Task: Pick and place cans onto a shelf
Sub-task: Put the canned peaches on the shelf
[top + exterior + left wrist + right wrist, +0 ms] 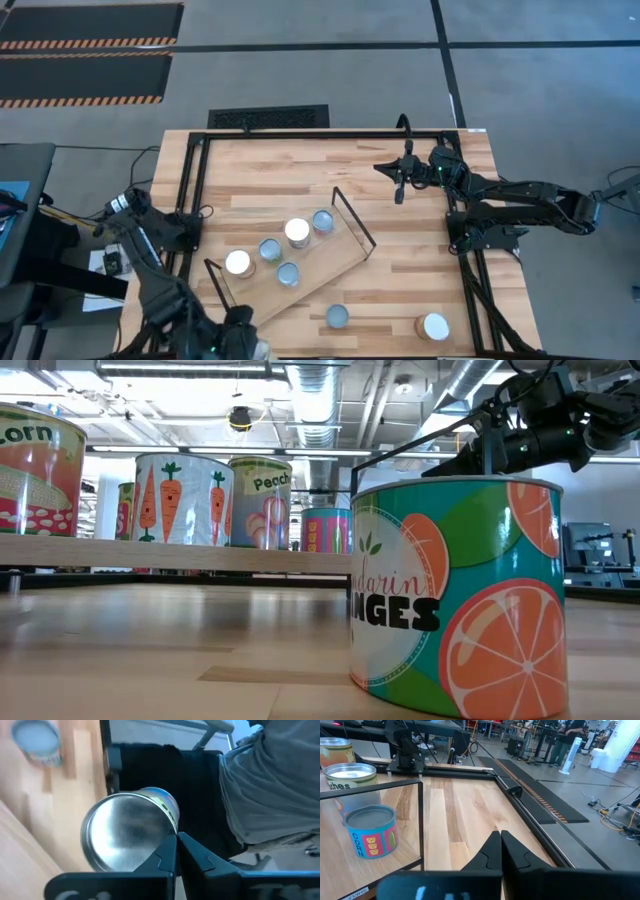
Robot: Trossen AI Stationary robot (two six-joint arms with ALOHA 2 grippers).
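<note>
Wooden table (300, 160), far half bare beneath pinched-together right fingers (492, 850); left fingers (167, 855) together, holding silver-topped can (125, 830) up by its rim.

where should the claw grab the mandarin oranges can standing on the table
Grip the mandarin oranges can around the middle of its curved side wall, coming straight down from above. It stands upright on the table, apart from the shelf, so its round sides probably leave room for a finger on each.

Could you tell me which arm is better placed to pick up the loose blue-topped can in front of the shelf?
Probably left: the left hand sits at the front edge near the can; the right hand is beyond the shelf.
</note>
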